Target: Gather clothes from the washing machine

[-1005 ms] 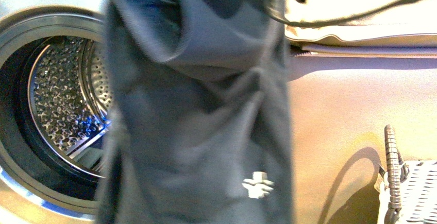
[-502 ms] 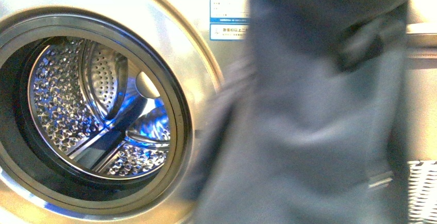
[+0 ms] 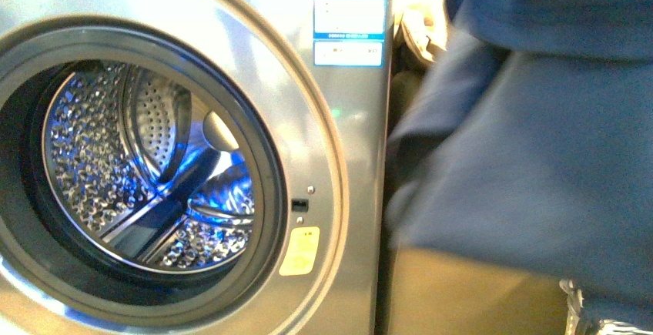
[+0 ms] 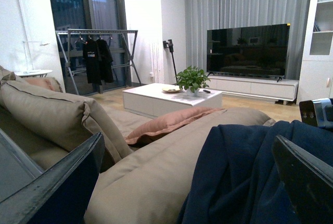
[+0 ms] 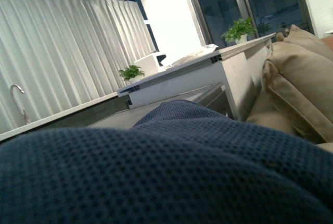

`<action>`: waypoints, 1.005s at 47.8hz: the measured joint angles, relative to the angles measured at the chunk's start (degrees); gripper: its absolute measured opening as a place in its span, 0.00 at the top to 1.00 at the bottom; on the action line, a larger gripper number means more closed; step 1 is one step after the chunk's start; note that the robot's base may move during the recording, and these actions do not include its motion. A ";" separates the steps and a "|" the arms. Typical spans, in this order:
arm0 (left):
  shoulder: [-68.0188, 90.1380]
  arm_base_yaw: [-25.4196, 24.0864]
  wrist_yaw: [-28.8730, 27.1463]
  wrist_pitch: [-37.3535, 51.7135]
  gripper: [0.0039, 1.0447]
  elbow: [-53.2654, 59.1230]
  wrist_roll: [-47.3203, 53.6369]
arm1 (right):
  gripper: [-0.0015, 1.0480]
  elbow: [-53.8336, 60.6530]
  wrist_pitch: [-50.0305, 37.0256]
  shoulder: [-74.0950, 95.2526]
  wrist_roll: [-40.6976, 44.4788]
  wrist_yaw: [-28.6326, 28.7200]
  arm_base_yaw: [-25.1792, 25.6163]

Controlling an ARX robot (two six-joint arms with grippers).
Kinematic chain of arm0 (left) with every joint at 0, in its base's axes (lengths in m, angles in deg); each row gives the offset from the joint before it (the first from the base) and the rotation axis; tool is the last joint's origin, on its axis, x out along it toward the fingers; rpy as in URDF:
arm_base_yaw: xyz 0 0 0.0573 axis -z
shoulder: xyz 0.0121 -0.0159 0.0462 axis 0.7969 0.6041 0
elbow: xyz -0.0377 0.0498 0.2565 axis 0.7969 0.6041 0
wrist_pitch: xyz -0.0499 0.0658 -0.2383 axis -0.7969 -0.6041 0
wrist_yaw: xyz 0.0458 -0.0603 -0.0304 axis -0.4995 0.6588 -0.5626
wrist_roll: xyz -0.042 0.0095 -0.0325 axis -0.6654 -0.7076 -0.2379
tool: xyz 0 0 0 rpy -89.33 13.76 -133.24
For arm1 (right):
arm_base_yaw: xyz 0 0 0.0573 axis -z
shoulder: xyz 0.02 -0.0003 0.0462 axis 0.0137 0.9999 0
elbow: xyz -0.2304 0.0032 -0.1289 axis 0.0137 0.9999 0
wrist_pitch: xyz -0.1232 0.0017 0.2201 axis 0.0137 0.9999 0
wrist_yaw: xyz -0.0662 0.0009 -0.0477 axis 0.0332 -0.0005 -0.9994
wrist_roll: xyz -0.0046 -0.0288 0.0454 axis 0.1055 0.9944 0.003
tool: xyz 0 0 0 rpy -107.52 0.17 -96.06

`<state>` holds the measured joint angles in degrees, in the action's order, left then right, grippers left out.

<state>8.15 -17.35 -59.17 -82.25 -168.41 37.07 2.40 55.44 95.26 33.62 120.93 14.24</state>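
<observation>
We record the washing machine [image 3: 339, 119] at left, its drum [image 3: 138, 173] mouth exposed. The navy garment [image 3: 539, 158] sits outside it, to its right, bunched and blurred, and we cannot determine its long axis. The left gripper [image 4: 187, 143] has its fingers [image 4: 52, 187] wide apart. The garment fills the lower half of the right wrist view, so we cannot tell the right gripper's state.

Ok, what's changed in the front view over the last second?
The navy garment swung rightward, from covering the front panel to a spot right of the washing machine. The drum is fully exposed and shows no clothes inside. The washing machine itself stayed put.
</observation>
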 joint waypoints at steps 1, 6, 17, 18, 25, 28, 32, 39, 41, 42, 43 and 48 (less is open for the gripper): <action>0.00 0.00 0.00 0.00 0.06 0.00 0.00 | 0.95 0.04 0.24 -0.07 0.02 0.55 0.81; 0.00 0.00 0.00 0.00 0.06 0.00 0.00 | 0.95 1.38 1.42 -0.66 0.87 2.97 4.63; 0.00 0.00 0.00 0.00 0.06 0.00 0.00 | 0.95 13.51 1.92 -1.27 7.15 6.03 14.58; 0.00 0.00 0.00 0.00 0.06 0.00 0.00 | 0.95 14.40 1.92 -1.03 7.72 6.03 15.04; 0.00 0.00 0.00 0.00 0.06 0.00 0.00 | 0.95 21.09 2.03 1.18 12.17 4.74 16.63; 0.00 0.00 0.00 0.00 0.06 0.00 0.00 | 0.95 23.58 2.49 2.25 13.97 3.93 16.61; 0.00 0.00 0.00 0.00 0.06 0.00 0.00 | 0.93 27.63 3.39 4.28 17.77 2.60 16.28; 0.00 0.00 -0.02 0.00 0.06 0.00 0.00 | 0.71 33.48 3.67 8.41 21.99 -0.09 15.65; 0.00 0.00 -0.02 0.00 0.06 0.00 0.00 | 0.63 35.54 3.43 9.81 23.21 -0.81 15.41; 0.00 0.00 -0.02 0.00 0.06 0.00 0.00 | 0.59 36.26 3.28 10.36 23.47 -0.87 15.34; 0.00 0.00 -0.02 0.00 0.06 0.00 0.00 | 0.54 37.22 3.15 11.04 23.98 -1.01 15.23; 0.00 0.00 0.00 0.00 0.06 0.00 0.00 | 0.36 40.00 3.26 11.98 25.83 -1.11 14.62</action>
<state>8.15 -17.35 -59.17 -82.25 -168.41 37.07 42.39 58.70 107.24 59.45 119.82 28.86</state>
